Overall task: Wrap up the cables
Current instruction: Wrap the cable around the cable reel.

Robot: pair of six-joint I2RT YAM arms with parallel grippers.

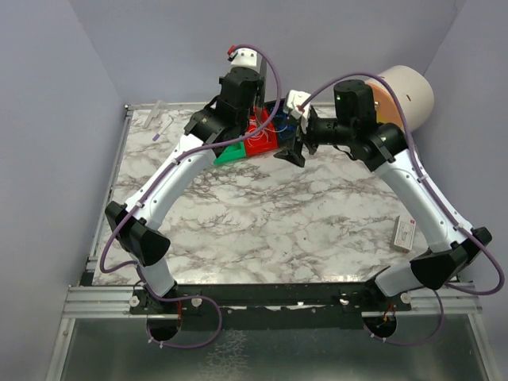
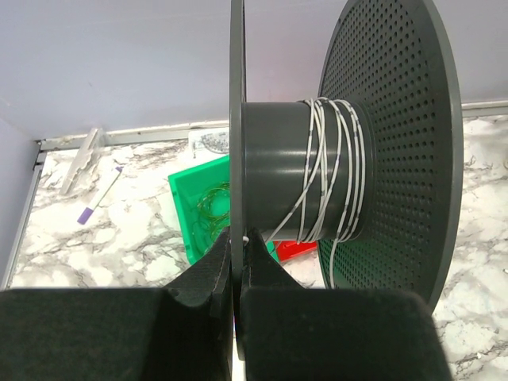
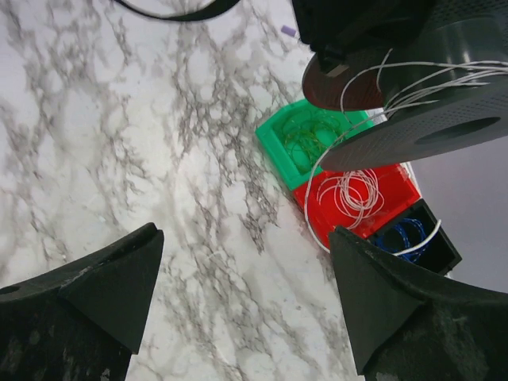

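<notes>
The left gripper [image 2: 236, 248] is clamped on the thin flange of the one dark spool [image 2: 274, 167], holding it on edge so the hub is free for winding; the right gripper [image 3: 246, 238] hangs wide open and empty beside the spool. Of four cables, one white cable [image 2: 333, 171] is partly wound on the spool, its tail hanging free, and another lies coiled in the red bin [image 3: 311, 202] beneath. The green cable [image 3: 305, 131] and blue cable [image 3: 405, 234] lie coiled in the green bin [image 3: 274, 148] and black bin [image 3: 435, 255] there too.
</notes>
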